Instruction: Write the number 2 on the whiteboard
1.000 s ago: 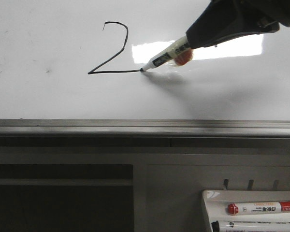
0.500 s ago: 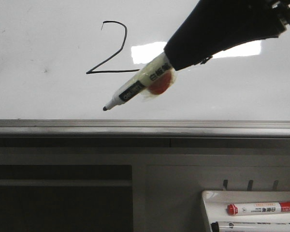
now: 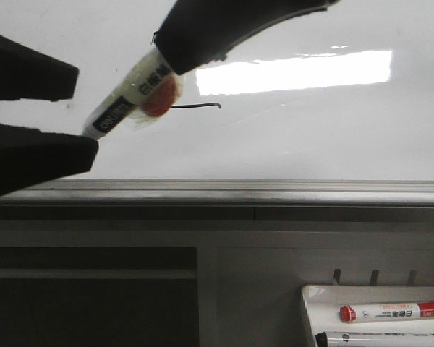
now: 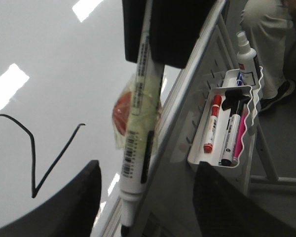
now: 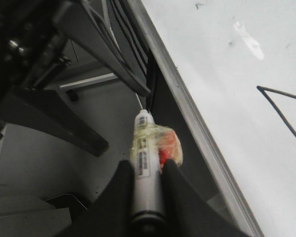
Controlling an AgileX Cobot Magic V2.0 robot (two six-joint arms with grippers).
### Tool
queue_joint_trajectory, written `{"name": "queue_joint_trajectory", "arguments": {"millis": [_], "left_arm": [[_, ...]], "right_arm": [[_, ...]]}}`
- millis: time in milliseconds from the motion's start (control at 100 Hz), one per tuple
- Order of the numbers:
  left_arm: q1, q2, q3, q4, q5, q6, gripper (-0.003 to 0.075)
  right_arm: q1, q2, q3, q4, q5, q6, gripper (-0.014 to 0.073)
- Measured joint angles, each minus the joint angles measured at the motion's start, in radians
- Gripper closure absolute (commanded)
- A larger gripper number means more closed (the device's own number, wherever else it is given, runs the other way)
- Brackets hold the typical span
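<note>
My right gripper is shut on a white marker with yellowish tape and a red blob on it. It also shows in the right wrist view, gripping the marker's barrel. The marker's tip points between the fingers of my left gripper, which is open, with no finger touching the marker. The number 2 is drawn on the whiteboard. In the front view the right gripper hides all but the end of its base stroke.
A grey rail runs along the whiteboard's lower edge. A white tray at lower right holds a red-capped marker and a black one. The left wrist view shows the tray, a spray bottle and a person's leg.
The right gripper lifted the marker's tip off the end of the base stroke and carried it left and toward the camera. The open left gripper came into the front view at the left.
</note>
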Motion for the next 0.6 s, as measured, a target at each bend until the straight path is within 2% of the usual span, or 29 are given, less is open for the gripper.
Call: {"name": "queue_joint_trajectory", "arguments": {"millis": [180, 280, 360, 500, 600], "left_arm": [[0.000, 0.063, -0.006, -0.034, 0.006, 0.004, 0.0365], [0.000, 0.077, -0.006, -0.061, 0.008, 0.004, 0.0460], [0.000, 0.082, -0.006, -0.065, 0.012, 0.004, 0.0578], [0.000, 0.082, -0.006, -0.041, -0.003, 0.005, 0.0735], [0.000, 0.082, -0.006, -0.015, -0.006, 0.005, 0.0741]], "right_arm": [[0.027, 0.005, -0.010, -0.002, 0.004, 0.000, 0.0664], [0.027, 0.005, -0.010, -0.002, 0.012, 0.000, 0.0664], [0.027, 0.005, -0.010, -0.003, 0.014, 0.000, 0.0664], [0.029, 0.005, -0.010, -0.003, 0.018, 0.000, 0.0664], [0.029, 0.005, -0.010, -0.003, 0.026, 0.000, 0.0664]]}}
